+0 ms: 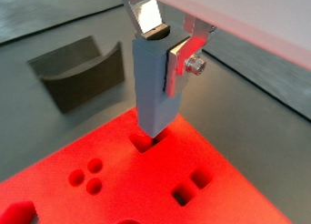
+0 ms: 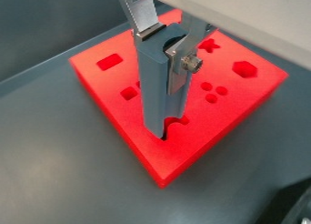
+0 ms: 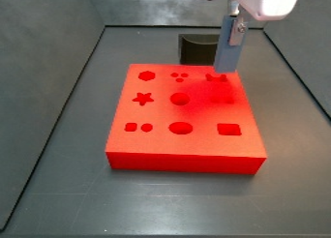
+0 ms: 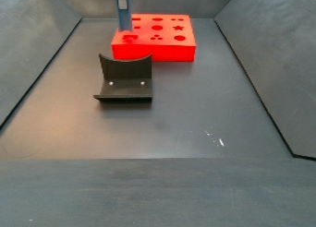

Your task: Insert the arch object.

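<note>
The arch object [image 1: 155, 86] is a tall grey-blue block with a curved groove down its length. My gripper [image 1: 166, 47] is shut on it and holds it upright. Its lower end sits at the mouth of the arch-shaped hole [image 2: 170, 129] in the red block [image 2: 122, 118], near that block's corner. In both wrist views the silver fingers [image 2: 185, 56] clamp the block's upper part. In a side view the arch object [image 3: 229, 46] stands over the red block's [image 3: 181, 135] far right part. In a side view it [image 4: 121, 2] shows small at the far end.
The red block has several other shaped holes, among them a star [image 3: 145, 100], a circle [image 3: 181, 129] and a square [image 3: 229, 129]. The dark fixture [image 4: 124, 79] stands on the grey floor in front of the red block [image 4: 154, 51]. Grey walls [image 4: 37, 74] enclose the floor.
</note>
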Available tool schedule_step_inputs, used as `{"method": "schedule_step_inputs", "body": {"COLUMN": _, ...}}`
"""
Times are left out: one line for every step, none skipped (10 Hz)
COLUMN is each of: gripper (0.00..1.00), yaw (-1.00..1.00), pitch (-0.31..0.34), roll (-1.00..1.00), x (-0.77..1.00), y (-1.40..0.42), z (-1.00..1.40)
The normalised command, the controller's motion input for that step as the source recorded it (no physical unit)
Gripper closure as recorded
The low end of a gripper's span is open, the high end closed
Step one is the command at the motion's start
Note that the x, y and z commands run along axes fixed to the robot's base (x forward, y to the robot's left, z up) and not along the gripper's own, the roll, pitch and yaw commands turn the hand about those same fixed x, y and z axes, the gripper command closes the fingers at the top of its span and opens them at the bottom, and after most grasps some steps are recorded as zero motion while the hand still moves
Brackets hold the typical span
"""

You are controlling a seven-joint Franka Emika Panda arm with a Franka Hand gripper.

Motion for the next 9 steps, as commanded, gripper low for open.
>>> {"method": "schedule_step_inputs", "body": {"gripper": 1.00, "yaw": -0.19, "pitch": 0.000, "roll": 0.00, "x": 0.23, "y": 0.00, "z": -0.02}}
{"method": "schedule_step_inputs", "body": {"gripper": 1.00, "yaw": -0.01, "pitch": 0.000, "roll": 0.05, "x": 0.03, "y": 0.00, "z": -0.07}}
{"method": "schedule_step_inputs", "body": {"gripper": 1.00, "yaw": -0.15, "pitch": 0.000, "roll": 0.06, "x": 0.00, "y": 0.00, "z": -0.22}}
{"method": "schedule_step_inputs", "body": {"gripper": 1.00, "yaw": -0.17, "pitch": 0.000, "roll": 0.03, "x": 0.00, "y": 0.00, "z": -0.21}}
{"method": "schedule_step_inputs", "body": {"gripper": 1.00, "yaw": -0.22, "pitch": 0.024, "roll": 0.04, "x": 0.00, "y": 0.00, "z": -0.15}}
{"method": "schedule_step_inputs", "body": {"gripper": 1.00, "yaw": -0.33, "pitch": 0.041, "roll": 0.00, "x": 0.00, "y": 0.00, "z": -0.03}}
{"method": "schedule_step_inputs", "body": {"gripper": 1.00, "yaw": -0.39, "pitch": 0.034, "roll": 0.00, "x": 0.00, "y": 0.00, "z": 0.00}}
{"method": "schedule_step_inputs", "body": {"gripper": 1.00, "yaw": -0.40, "pitch": 0.041, "roll": 0.00, "x": 0.00, "y": 0.00, "z": 0.00}}
{"method": "schedule_step_inputs", "body": {"gripper": 1.00, "yaw": -0.37, "pitch": 0.027, "roll": 0.00, "x": 0.00, "y": 0.00, "z": -0.02}}
